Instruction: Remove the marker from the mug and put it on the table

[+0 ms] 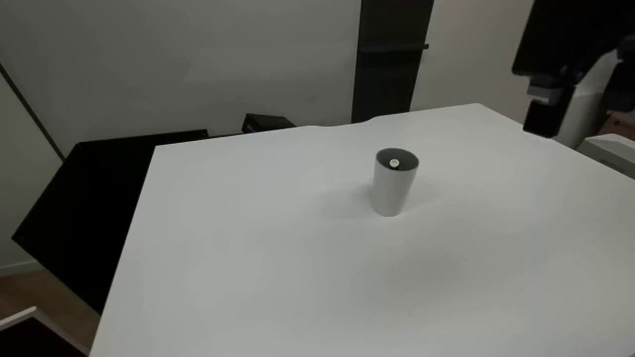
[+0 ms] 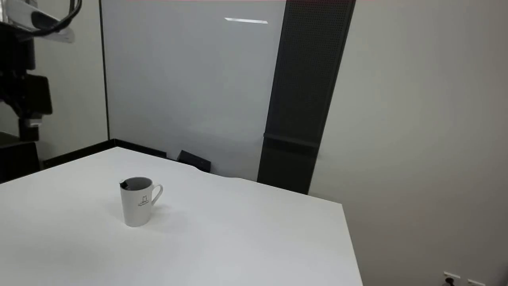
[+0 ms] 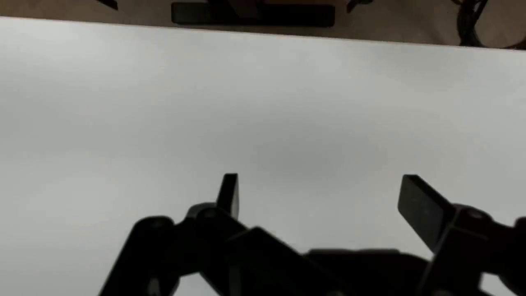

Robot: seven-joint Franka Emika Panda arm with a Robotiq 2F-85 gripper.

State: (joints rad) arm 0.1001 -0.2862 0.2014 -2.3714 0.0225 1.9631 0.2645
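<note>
The end effector point(image 3: 321, 185), nearest the wrist camera, has its fingers point(image 3: 423, 209) set wide apart; only the worktop point(image 3: 123, 123) shows between them, so nothing is gripped; the spread is judged fit for straddling a slim object from above. In both exterior views it hangs raised at the side, well apart from the mug point(image 1: 391, 193); the height presumably serves to clear the rim point(image 1: 409, 169) on approach.

The mug stands upright on its base on the worktop, a stance that lets it act as a holder; a handle point(image 2: 159, 194) projects from its side in an exterior view. The marker point(image 1: 394, 163) is inside the mug, removal not yet done; its pale end shows at the opening, while an exterior view puts that end at the rim, roughly opposite the handle; it is judged to lean there, foot down; the lower length is hidden, and contact with the rim cannot be confirmed.

The short exposed end leaves little to pinch; a finger catching the rim could drag or tip the mug; the worktop beside it offers a flat place for setting down, though a marker may roll.

Farther off, a black box point(image 1: 268, 123) sits at the worktop's far edge; a dark panel point(image 2: 303, 91) runs up the wall point(image 2: 190, 79) behind; neither appears to bear on the work.
</note>
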